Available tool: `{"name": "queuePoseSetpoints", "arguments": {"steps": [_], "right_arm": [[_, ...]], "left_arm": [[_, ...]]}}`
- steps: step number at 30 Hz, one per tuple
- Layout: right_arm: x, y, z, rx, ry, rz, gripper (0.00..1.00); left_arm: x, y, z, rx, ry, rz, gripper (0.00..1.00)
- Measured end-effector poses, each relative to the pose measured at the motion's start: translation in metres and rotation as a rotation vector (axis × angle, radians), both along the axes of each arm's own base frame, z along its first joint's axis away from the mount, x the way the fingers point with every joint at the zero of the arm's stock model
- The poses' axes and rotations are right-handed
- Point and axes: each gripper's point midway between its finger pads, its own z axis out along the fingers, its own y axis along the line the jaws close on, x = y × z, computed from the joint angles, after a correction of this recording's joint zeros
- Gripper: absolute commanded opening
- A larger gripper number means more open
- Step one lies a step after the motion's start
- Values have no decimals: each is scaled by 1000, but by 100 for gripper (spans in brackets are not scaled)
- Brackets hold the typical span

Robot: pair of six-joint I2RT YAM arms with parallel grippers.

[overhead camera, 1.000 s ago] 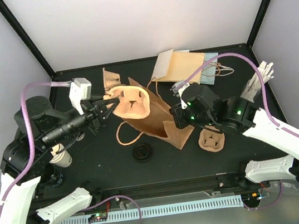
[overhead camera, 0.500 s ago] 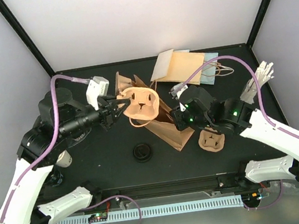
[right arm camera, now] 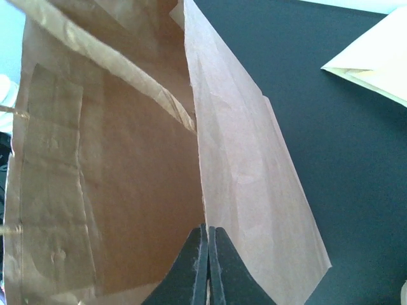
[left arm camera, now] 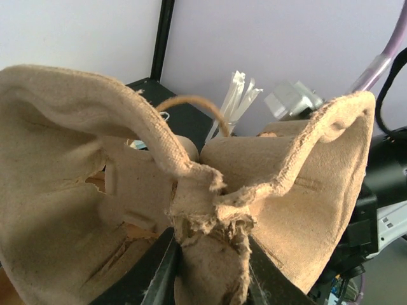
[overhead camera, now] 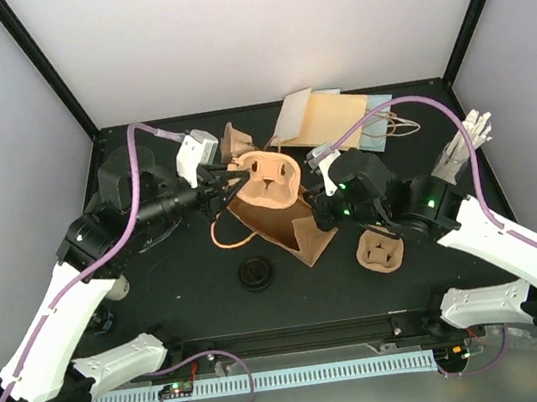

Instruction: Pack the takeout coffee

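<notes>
So we're at the bit where the pulp carrier (overhead camera: 266, 181) goes into the paper bag (overhead camera: 294, 233). Our left gripper (overhead camera: 220, 183) is pinching the carrier by its middle ridge and has it tilted right over the bag's mouth. Our right gripper (overhead camera: 318, 209) has its fingers pressed together on the bag's side wall, which props the mouth open.

Tips from us:

- The carrier looks about as wide as the opening, so we'd level it and line its long side up with the bag before lowering.
- Go slow. The bag is leaning and the torn pulp ridge in the pinch looks fragile.
- Don't let the right side slacken, or the wall folds inward.
- Mind the bag's handle loop snagging a pocket.

As for the cups, the carrier's pockets look empty. What might be one cup (overhead camera: 115, 285) peeks out beside the left arm, but it's too hidden to call. We can't spot the other one.
</notes>
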Motion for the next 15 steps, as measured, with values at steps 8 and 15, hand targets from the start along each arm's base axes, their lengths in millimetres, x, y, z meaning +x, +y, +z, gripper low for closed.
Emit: {"name": "queuePoseSetpoints", "arguments": {"steps": [8,15], "right_arm": [[1,-1,10,41,-24,1,1],[-2,-1,13,38,-37,25,1]], "left_arm": [[3,-10,-49,50,42,-39,20],[-2,-7,-68,80,51,-48,20]]}}
